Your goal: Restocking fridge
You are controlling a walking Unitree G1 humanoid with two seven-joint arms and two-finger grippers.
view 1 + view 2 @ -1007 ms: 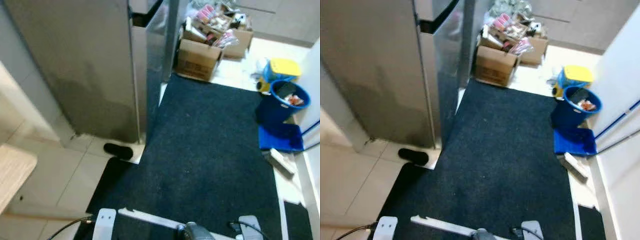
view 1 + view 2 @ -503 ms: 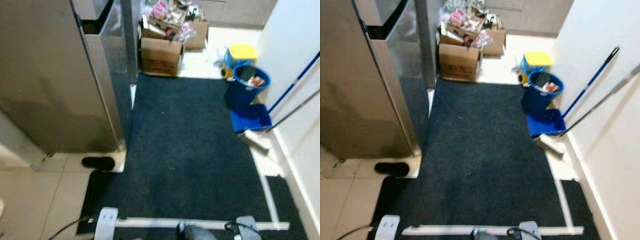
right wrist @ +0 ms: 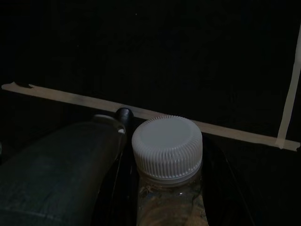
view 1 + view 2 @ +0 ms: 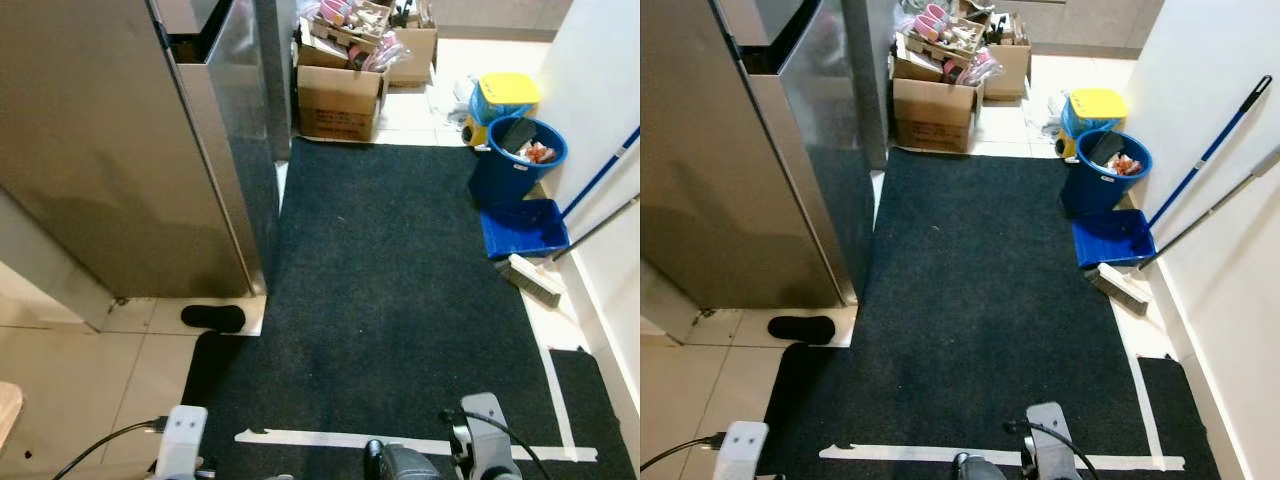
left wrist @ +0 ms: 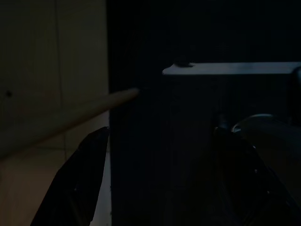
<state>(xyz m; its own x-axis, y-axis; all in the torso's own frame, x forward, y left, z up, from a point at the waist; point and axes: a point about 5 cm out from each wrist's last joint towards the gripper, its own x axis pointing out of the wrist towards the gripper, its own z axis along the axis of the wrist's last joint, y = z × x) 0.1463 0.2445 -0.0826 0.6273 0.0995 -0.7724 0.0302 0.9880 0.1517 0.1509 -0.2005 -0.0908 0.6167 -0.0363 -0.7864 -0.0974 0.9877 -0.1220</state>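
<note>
Both arms hang low; the right gripper (image 3: 167,188) fingers clasp a bottle (image 3: 167,160), left gripper (image 5: 160,183) fingers spread apart

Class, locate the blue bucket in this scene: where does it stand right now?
The blue bucket stands on the robot's right at the mat's far right corner, between the yellow-lidded bin behind it and the blue dustpan in front.

The fridge (image 4: 130,150) is cut off at the picture's top; box (image 4: 932,110) contents beside it are too small to tell.
</note>
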